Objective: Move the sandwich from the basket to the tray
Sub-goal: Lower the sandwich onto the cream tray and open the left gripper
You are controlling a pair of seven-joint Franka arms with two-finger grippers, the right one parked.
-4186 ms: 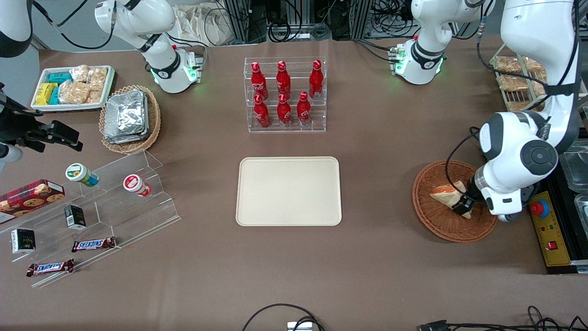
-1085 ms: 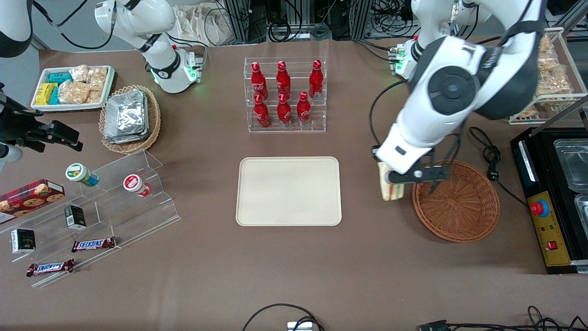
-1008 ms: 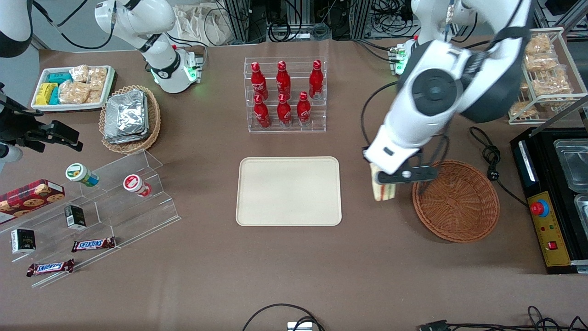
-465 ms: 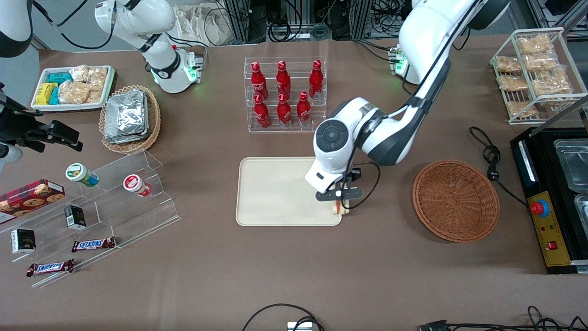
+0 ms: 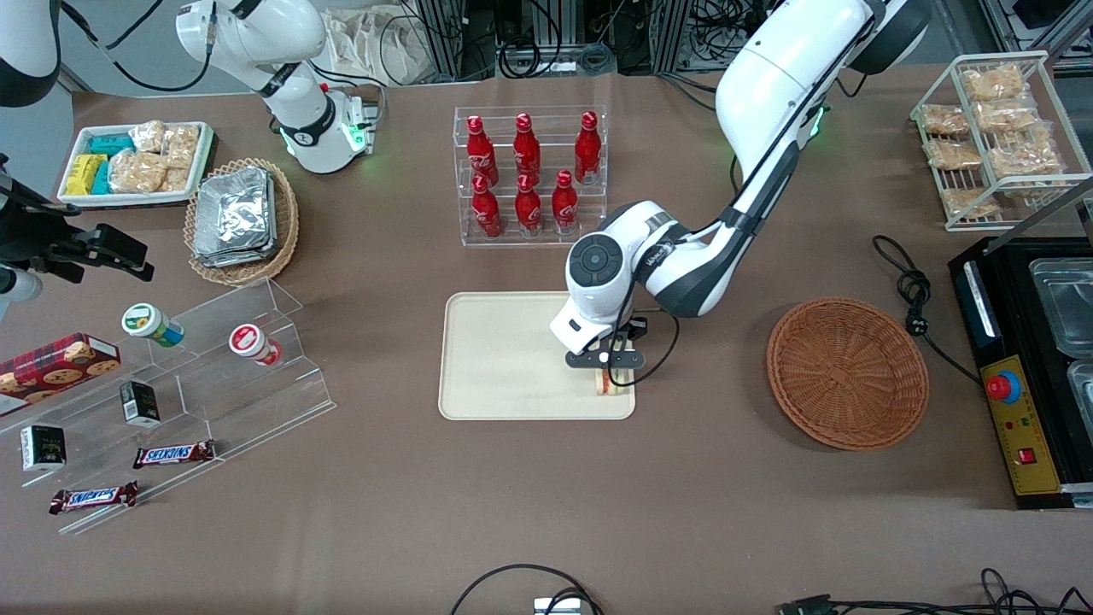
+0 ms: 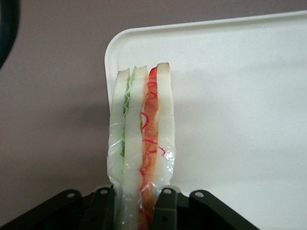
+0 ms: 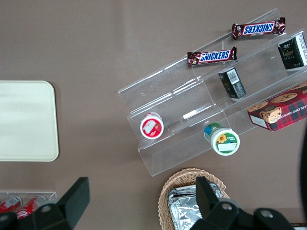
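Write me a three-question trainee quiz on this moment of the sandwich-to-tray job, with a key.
1. True or false: the sandwich lies in the basket.
2. Multiple choice: the gripper is over A) the basket, B) the tray corner nearest the basket and the front camera, C) the bottle rack.
3. Short answer: what do the gripper's fingers hold in the left wrist view?

Key
1. False: the basket has nothing in it; the sandwich is over the tray.
2. B.
3. The wrapped sandwich, clamped at one end with its green and red filling layers showing.
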